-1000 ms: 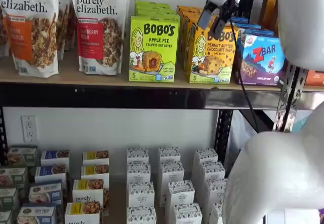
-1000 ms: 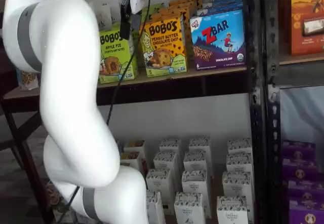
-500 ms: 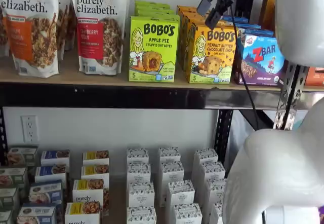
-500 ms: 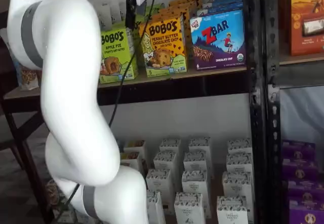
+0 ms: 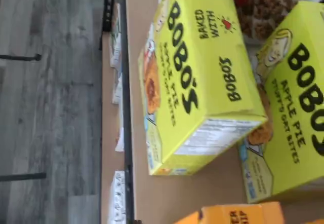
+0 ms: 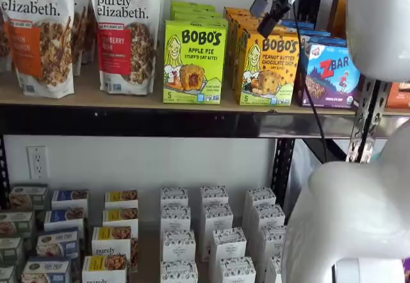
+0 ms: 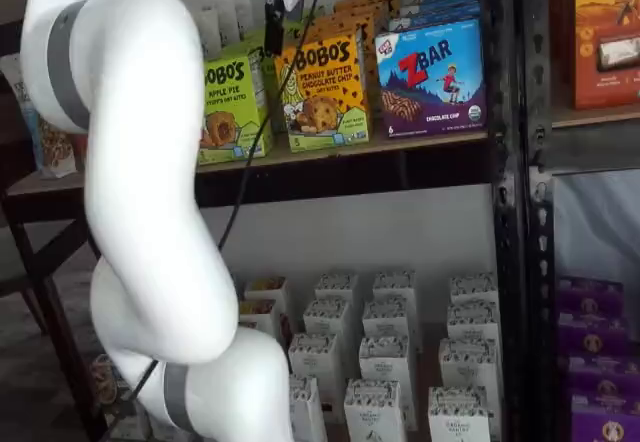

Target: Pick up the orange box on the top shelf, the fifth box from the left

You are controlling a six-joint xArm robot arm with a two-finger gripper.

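The orange box (image 6: 269,65) (image 7: 322,87), a yellow-orange Bobo's Peanut Butter Chocolate Chip carton, stands upright at the front of the top shelf (image 6: 128,97) (image 7: 420,144), between a green Bobo's Apple Pie box (image 6: 194,62) and a blue ZBar box (image 6: 331,75). My gripper (image 6: 266,11) hangs just above and in front of the orange box's upper left corner, open, a gap showing between its black fingers (image 6: 258,4), with nothing in it. In a shelf view only one dark finger (image 7: 272,12) shows side-on. The wrist view shows green Bobo's boxes (image 5: 197,77) and an edge of the orange box (image 5: 238,215).
Purely Elizabeth granola bags (image 6: 125,33) stand further left on the shelf. More orange and blue cartons queue behind the front row. The black upright (image 7: 505,162) rises right of the ZBar box. Small white cartons (image 6: 214,232) fill the lower shelf. My white arm (image 7: 140,192) crosses the foreground.
The gripper has risen from in front of the orange box's face to its top edge and shifted slightly toward the box. Its fingers stay apart; the boxes have not moved.
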